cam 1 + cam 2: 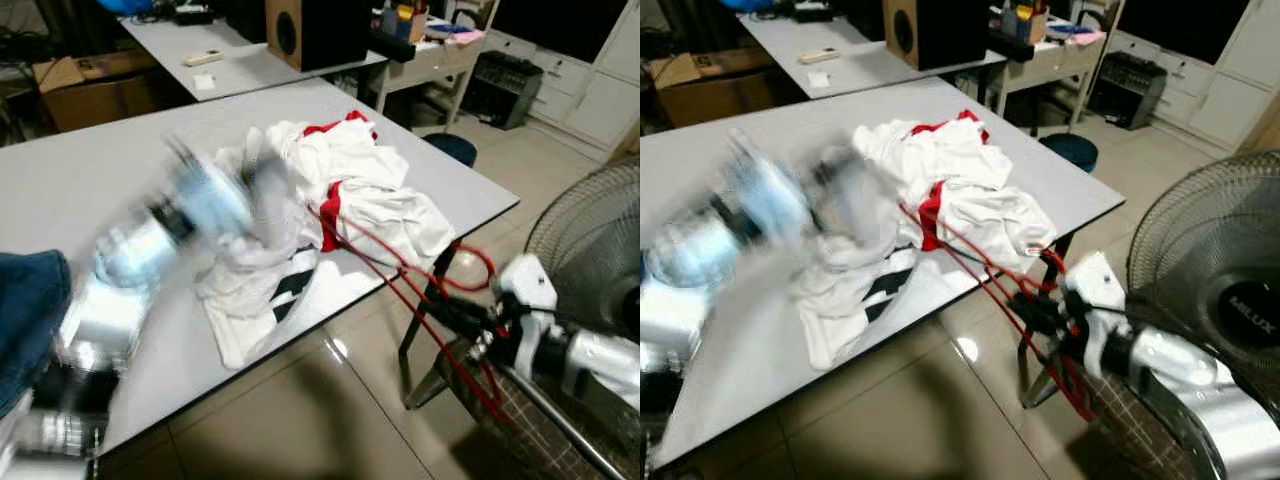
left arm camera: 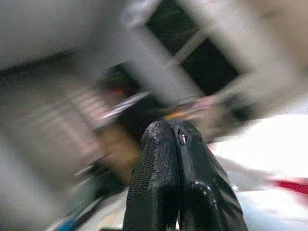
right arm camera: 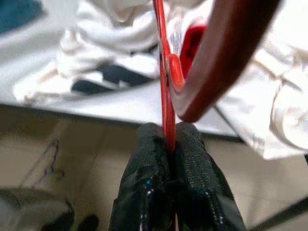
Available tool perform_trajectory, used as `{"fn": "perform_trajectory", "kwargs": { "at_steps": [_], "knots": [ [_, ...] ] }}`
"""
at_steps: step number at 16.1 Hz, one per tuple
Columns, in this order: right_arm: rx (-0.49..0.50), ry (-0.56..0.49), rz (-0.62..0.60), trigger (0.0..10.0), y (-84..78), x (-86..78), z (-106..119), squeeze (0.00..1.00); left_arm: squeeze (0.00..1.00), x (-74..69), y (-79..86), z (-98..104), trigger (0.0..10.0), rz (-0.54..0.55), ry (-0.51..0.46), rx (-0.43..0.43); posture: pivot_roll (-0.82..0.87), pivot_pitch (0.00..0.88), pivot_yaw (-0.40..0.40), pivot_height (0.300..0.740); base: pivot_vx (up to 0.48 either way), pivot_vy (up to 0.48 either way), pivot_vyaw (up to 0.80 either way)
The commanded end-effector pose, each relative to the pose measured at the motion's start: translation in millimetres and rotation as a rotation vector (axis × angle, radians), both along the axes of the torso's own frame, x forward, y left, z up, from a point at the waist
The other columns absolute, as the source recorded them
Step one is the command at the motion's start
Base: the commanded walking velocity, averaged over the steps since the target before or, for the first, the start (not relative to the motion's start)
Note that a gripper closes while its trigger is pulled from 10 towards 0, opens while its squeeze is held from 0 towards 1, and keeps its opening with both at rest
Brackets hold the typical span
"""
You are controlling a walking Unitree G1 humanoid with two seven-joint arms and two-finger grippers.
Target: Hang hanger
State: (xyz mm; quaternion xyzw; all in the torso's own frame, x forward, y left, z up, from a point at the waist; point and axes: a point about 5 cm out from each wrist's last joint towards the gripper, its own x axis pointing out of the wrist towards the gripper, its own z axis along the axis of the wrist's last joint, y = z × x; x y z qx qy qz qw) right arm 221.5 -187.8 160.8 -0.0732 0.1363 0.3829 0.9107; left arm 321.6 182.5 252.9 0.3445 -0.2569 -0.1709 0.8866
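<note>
Glossy red hanger [image 3: 166, 86], crumpled cloth [image 1: 370, 190]

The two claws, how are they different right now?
The right claw is shut on the red hanger, out past the table edge over the floor; the left claw is shut with nothing in it.
The right arm looks sharp near the fan, while the left arm is a blur above the table beside the white clothes.
Both have black fingers pressed together.

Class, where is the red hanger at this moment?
The red hanger hangs off the table's right front edge, one end over the white garment, the other clamped in the right gripper.
</note>
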Motion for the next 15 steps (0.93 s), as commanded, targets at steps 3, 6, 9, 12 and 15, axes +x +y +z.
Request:
{"fn": "perform_trajectory", "kwargs": {
  "at_steps": [3, 6, 9, 12, 15],
  "knots": [
    [0.017, -0.021, -0.038, 10.0, -5.6, -2.8, 2.9, 0.0, 0.0, 13.4, 56.8, 29.7, 0.0, 0.297, -0.069, -0.241, -0.13, 0.0, -0.028, 0.74, 0.0, 0.0, 0.0],
    [0.028, -0.006, -0.052, 10.0, -1.9, -9.8, -2.6, 0.0, 0.0, 16.0, 63.1, 40.7, 0.0, 0.274, -0.077, -0.303, -0.14, 0.0, -0.016, 0.74, 0.0, 0.0, 0.0],
    [0.037, -0.001, -0.056, 10.0, 0.8, -11.2, -4.7, 0.0, 0.0, 21.7, 61.8, 45.8, 0.0, 0.271, -0.065, -0.357, -0.13, 0.0, -0.006, 0.74, 0.0, 0.0, 0.0],
    [0.04, 0.0, -0.053, 10.0, 1.1, -13.0, -4.6, 0.0, 0.0, 25.0, 58.1, 51.5, 0.0, 0.231, -0.068, -0.328, -0.13, 0.0, 0.0, 0.74, 0.0, 0.0, 0.0],
    [0.055, -0.003, -0.025, 10.0, 7.6, -14.2, -4.3, 0.0, 0.0, 29.3, 40.5, 61.0, 0.0, 0.077, -0.026, -0.356, -0.13, 0.0, 0.0, 0.74, 0.0, 0.0, 0.0]
  ]
}}
